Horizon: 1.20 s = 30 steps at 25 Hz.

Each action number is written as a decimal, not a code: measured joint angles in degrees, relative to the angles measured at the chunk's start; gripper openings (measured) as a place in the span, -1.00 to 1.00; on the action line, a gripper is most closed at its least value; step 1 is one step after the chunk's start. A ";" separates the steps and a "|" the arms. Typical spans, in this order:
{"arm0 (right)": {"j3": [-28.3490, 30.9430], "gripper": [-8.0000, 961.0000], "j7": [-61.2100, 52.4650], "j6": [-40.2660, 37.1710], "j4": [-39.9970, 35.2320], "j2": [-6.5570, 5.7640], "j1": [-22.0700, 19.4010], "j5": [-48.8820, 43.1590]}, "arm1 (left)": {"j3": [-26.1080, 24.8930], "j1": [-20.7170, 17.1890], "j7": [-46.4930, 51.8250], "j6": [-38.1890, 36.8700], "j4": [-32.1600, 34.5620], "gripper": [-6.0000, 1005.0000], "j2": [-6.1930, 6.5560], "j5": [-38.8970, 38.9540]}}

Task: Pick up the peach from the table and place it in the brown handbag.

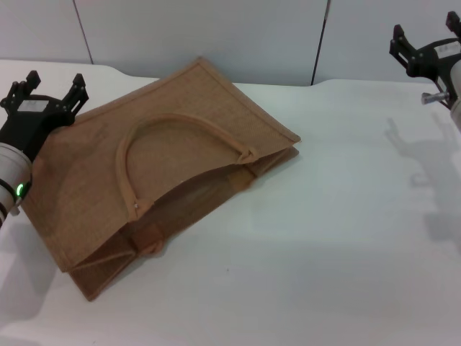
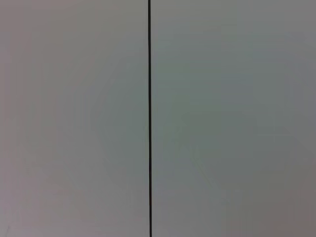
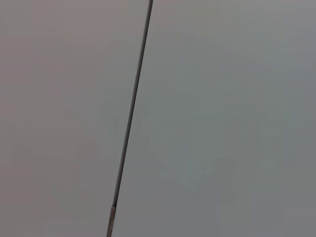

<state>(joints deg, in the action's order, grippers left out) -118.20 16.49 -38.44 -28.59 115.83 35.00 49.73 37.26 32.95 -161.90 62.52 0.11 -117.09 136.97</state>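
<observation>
The brown handbag (image 1: 166, 173) lies on its side across the left half of the white table (image 1: 324, 238), its mouth facing the near edge and one arched handle (image 1: 169, 126) resting on top. The peach is out of view in every frame. My left gripper (image 1: 54, 83) hovers raised at the bag's far left corner, fingers spread and holding nothing. High at the far right, well away from the bag, my right gripper (image 1: 426, 32) is also open and holds nothing.
Grey wall panels (image 1: 216, 36) stand behind the table's far edge. Both wrist views show only those panels with a dark vertical seam (image 2: 149, 118) (image 3: 131, 113). Bare tabletop stretches to the right of the bag.
</observation>
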 joint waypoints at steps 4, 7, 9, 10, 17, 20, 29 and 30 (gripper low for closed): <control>-0.01 0.86 -0.03 -0.05 0.86 0.00 -0.09 0.01 | 0.00 0.09 -0.02 -0.89 -0.15 0.65 -0.08 0.03; -0.16 0.86 -0.06 -0.32 1.70 0.03 -0.16 0.01 | 0.00 0.44 -0.04 -1.49 -0.79 0.65 -0.06 0.05; -0.47 0.86 -0.11 -0.34 2.28 0.07 -0.08 0.01 | 0.00 0.50 -0.16 -1.57 -0.97 0.65 -0.06 0.05; -0.57 0.86 -0.13 -0.30 2.49 0.07 -0.03 0.02 | 0.00 0.53 -0.22 -1.63 -0.99 0.65 -0.06 0.05; -0.64 0.86 -0.19 -0.12 3.17 0.09 0.09 0.02 | 0.00 0.62 -0.28 -1.97 -0.99 0.65 -0.05 0.05; -0.63 0.86 -0.20 -0.12 3.19 0.09 0.25 0.02 | 0.00 0.86 -0.31 -2.90 -0.99 0.65 -0.05 0.05; -0.62 0.86 -0.24 -0.12 3.83 0.09 0.67 0.14 | 0.00 1.43 -0.34 -3.90 -0.99 0.65 -0.15 0.05; -0.62 0.86 -0.23 -0.12 3.83 0.09 0.68 0.16 | 0.00 1.43 -0.34 -3.90 -0.99 0.65 -0.16 0.05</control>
<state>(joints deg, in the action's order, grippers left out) -118.82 16.26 -38.56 -24.76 115.92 35.68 49.88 37.26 34.38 -162.24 58.62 -0.88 -117.24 137.02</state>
